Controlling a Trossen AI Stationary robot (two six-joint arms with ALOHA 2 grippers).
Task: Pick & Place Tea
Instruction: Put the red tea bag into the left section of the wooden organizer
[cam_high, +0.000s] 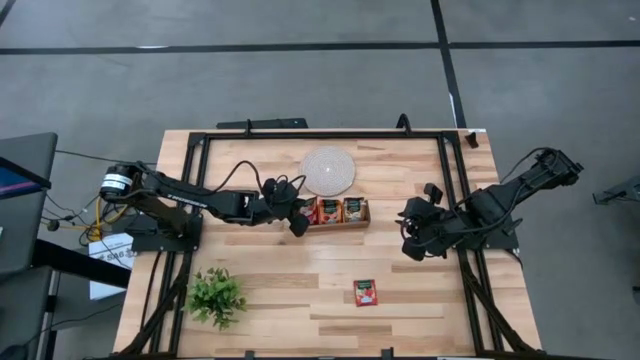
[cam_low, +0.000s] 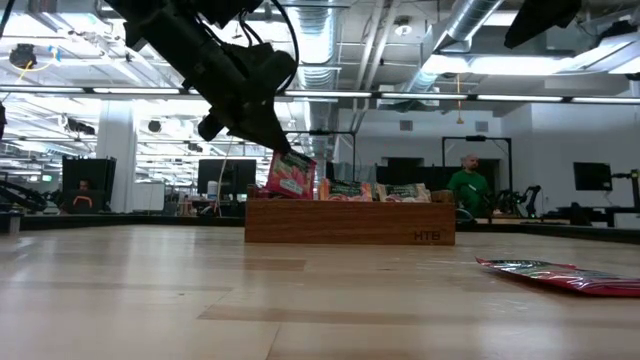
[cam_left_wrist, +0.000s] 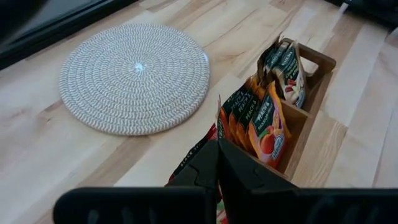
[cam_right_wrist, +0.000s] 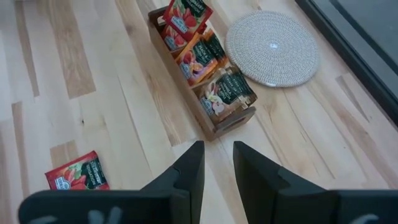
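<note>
The work surface is a table (cam_high: 300, 290) of pale butcher-block wood, made of long glued strips with a smooth, slightly glossy finish, and it is edged by a black metal frame. Grey floor is seen around it from above. Beyond the table, an open office with exposed ducts, ceiling lights and monitors is seen in the low view, and a person in a green top (cam_low: 466, 184) is sitting far behind the tray.

A long brown wooden tray (cam_high: 338, 222) with three compartments is placed near the table's middle. Just beside it, toward the far edge, a round woven mat (cam_high: 328, 171) of pale coiled cord is laid flat. Flat square foil sachets of tea (cam_right_wrist: 200, 55) are stood upright in the tray's compartments. A single red sachet (cam_high: 365, 292) is left lying flat on the bare wood, well apart from the tray on its near side. A small green plant (cam_high: 215, 296) is set near the table's near-left corner.

The left gripper (cam_high: 297, 221) is held over the tray's left end, clenched on a red-orange sachet (cam_low: 291, 177) that is tilted above the end compartment. The right gripper (cam_high: 414, 247) is parked to the right of the tray, its fingers (cam_right_wrist: 190, 168) parted with nothing between them.
</note>
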